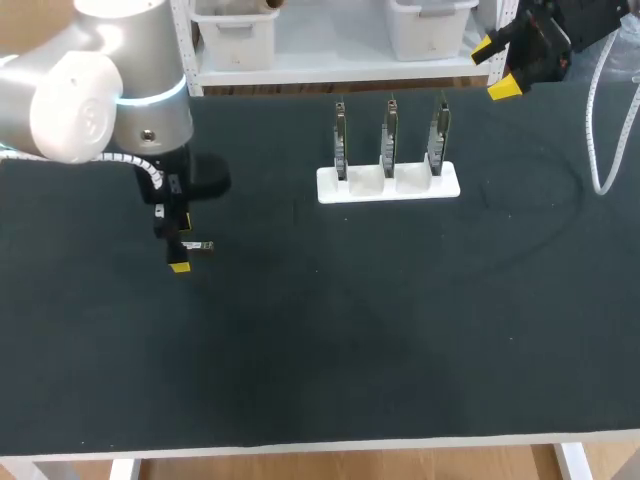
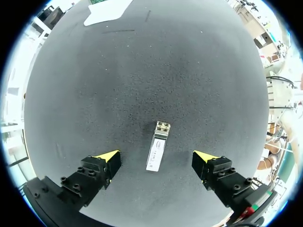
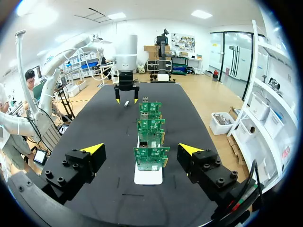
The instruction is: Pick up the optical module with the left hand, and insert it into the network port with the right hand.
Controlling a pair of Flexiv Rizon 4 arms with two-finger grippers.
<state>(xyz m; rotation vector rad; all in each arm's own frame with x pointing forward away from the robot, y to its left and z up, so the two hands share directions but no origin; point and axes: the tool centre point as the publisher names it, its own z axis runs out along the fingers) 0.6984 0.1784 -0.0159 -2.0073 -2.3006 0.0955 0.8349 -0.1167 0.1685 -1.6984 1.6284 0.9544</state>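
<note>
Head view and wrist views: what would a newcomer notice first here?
Three upright circuit boards in a white stand at the table's far middle draw the eye first. Next, the small silver module lies flat on the dark table between the open fingers of the left end effector. The right end effector hangs open at the far right corner.

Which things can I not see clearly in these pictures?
- Head view: optical module partly hidden by left gripper.
- Head view: circuit boards stand edge-on, network ports too small to find.
- Right wrist view: front board covers much of the boards behind.
</note>
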